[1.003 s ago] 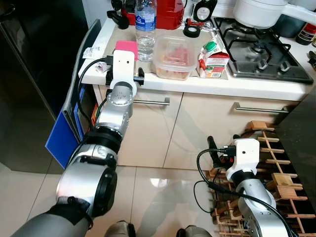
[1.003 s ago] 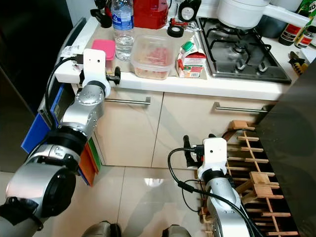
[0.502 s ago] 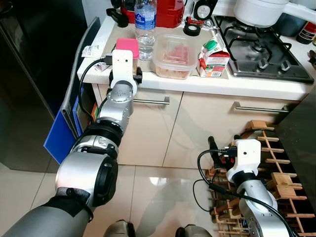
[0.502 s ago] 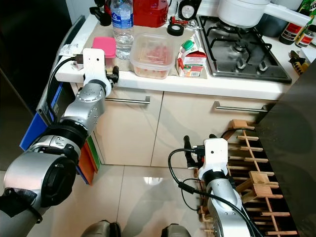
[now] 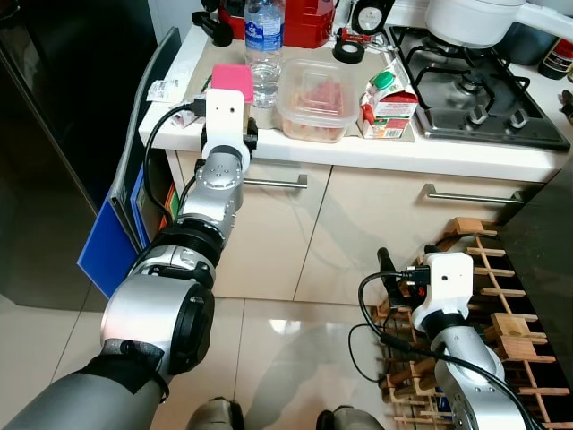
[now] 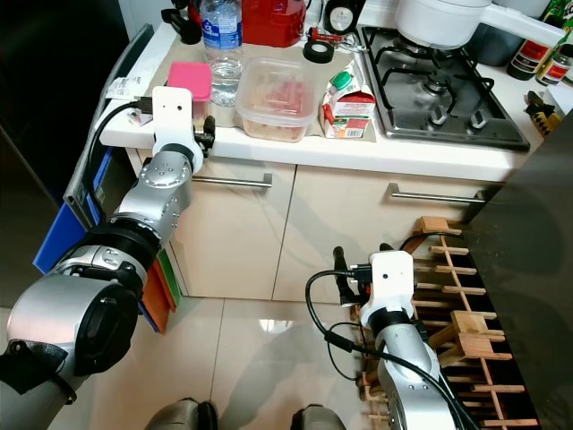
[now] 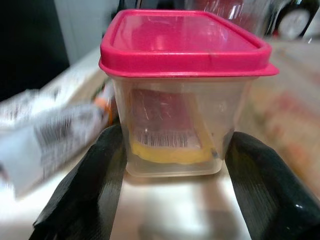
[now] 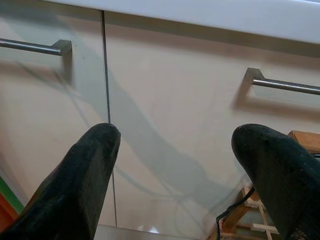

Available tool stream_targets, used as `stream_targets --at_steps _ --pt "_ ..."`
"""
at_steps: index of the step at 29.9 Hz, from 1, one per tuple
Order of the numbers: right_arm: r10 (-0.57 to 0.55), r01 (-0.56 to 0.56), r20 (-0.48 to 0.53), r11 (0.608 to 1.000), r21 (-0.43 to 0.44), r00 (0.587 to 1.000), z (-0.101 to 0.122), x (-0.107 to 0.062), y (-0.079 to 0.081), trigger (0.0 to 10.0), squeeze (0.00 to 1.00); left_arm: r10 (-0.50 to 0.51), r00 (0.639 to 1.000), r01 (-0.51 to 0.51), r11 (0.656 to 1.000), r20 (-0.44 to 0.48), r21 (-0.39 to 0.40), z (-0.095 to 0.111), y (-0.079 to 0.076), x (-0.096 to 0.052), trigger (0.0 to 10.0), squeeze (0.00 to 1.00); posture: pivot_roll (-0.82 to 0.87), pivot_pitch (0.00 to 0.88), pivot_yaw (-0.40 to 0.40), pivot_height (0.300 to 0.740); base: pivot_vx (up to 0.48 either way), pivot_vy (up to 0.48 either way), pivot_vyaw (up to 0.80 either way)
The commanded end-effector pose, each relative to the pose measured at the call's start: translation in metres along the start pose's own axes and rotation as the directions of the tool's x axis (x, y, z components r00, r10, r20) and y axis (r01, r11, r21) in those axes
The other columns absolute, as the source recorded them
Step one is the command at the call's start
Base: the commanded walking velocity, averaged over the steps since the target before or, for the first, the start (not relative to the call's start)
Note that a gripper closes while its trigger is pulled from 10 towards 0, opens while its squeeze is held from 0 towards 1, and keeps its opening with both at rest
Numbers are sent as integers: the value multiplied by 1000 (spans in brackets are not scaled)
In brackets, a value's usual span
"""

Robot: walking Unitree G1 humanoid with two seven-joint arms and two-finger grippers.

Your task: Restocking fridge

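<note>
A small clear container with a pink lid [image 7: 182, 90] is held near the left end of the white counter [image 5: 430, 152]. My left gripper [image 7: 174, 147] is closed on it, with one black finger [image 7: 95, 180] against each side of the container. To its right stand a water bottle [image 5: 262, 45], a clear tub of pinkish food [image 5: 315, 98] and a small carton [image 5: 387, 100]. My right gripper [image 8: 175, 145] hangs open low in front of the cupboard doors [image 8: 165, 100], with nothing between its fingers.
The dark fridge front [image 5: 63, 134] is on the left, with blue boards [image 5: 109, 242] leaning between it and the cupboard. A gas hob [image 5: 470, 90] with a white pot is at the back right. A wooden rack [image 5: 488, 305] stands on the floor by my right arm.
My left arm has reached a little further forward over the counter edge, bringing its fingers around the pink-lidded container. The right arm has stayed put.
</note>
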State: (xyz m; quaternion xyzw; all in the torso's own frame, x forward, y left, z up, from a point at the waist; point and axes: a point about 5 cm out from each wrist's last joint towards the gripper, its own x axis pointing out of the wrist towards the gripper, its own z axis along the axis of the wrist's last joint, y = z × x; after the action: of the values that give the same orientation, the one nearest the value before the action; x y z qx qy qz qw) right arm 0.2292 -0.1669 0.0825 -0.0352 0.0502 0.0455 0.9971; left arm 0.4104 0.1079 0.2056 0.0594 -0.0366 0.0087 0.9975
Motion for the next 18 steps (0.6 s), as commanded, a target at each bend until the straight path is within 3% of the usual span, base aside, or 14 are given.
stream_targets --at_steps 1,7,13,18 --pt "-6 6 -11 1000 -17 1000 0 -1 -4 10000 0 -39 994 38 999 99 9 19 -10 -1 0 0 -160 98 -60 719 0 0 0" --pt "1 -1 -11 1000 -18 1000 0 -1 -2 10000 0 -57 982 58 998 178 0 30 -14 -9 0 0 -152 95 -61 719 0 0 0" --pt "1 -1 0 1000 -18 1000 2 3 -2 10000 0 -28 984 29 1000 177 -4 25 -2 -12 0 0 -139 83 -58 719 0 0 0" --pt "9 -9 10 1000 -17 1000 3 9 0 10000 0 31 977 -39 999 212 35 33 19 -19 0 0 -109 63 -58 719 0 0 0"
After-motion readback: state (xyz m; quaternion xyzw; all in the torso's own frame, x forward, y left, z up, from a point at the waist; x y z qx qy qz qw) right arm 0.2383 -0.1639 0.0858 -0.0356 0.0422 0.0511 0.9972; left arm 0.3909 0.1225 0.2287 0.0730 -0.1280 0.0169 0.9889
